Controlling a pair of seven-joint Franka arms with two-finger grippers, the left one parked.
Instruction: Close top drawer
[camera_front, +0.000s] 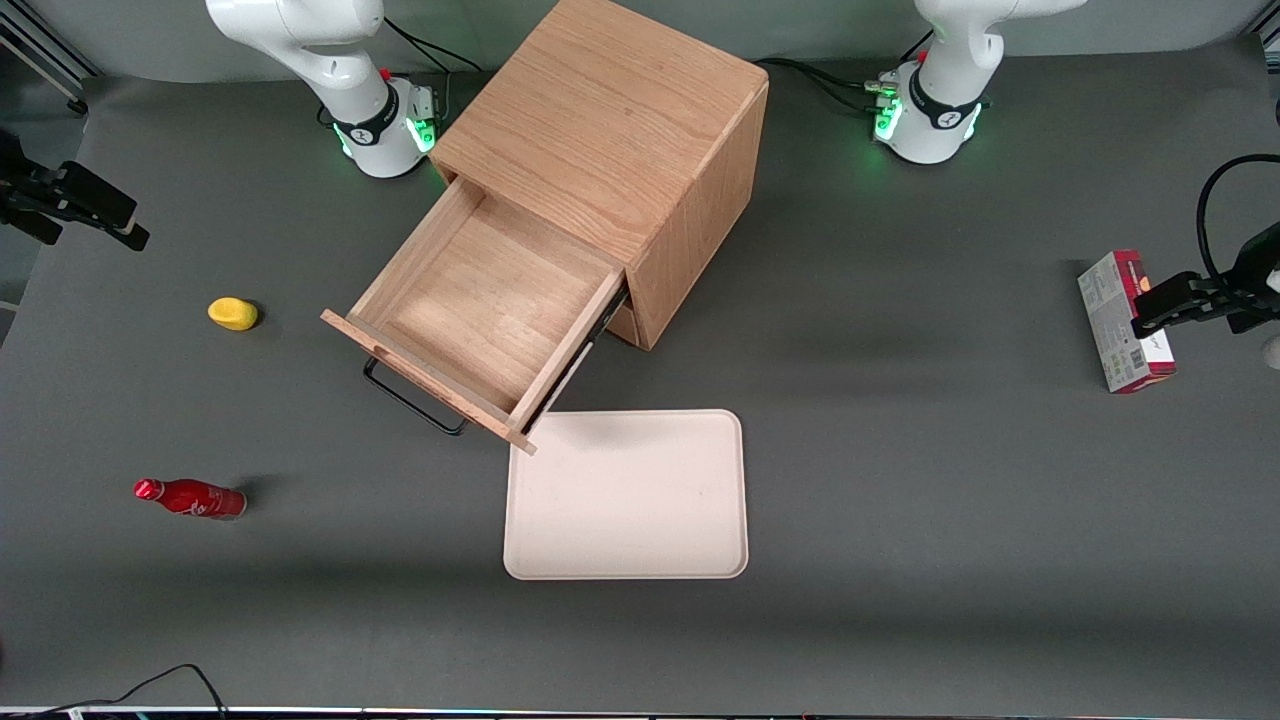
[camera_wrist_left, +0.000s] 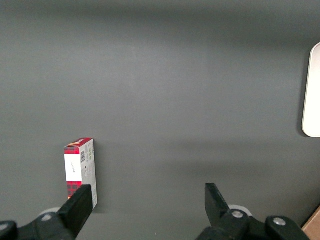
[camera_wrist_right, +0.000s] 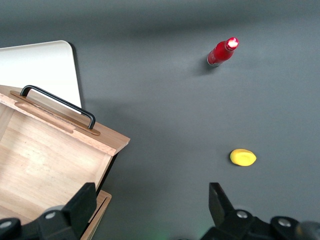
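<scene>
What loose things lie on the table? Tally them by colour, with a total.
Red: 2, bottle and box
Yellow: 1, lump
Cream: 1, tray
Total: 4
The hand hangs open above the table, beside the open top drawer.

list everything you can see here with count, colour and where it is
cabinet: 1, light oak, middle of the table between the arm bases
top drawer: 1, light oak with black handle, pulled fully out, nothing in it
tray: 1, cream, nearer the front camera than the cabinet, beside the drawer front
bottle: 1, red, standing toward the working arm's end
yellow lump: 1, yellow, same end, farther from the camera than the bottle
box: 1, red and white, toward the parked arm's end
table: 1, dark grey
gripper: 1, black, open, held high above the drawer's edge
</scene>
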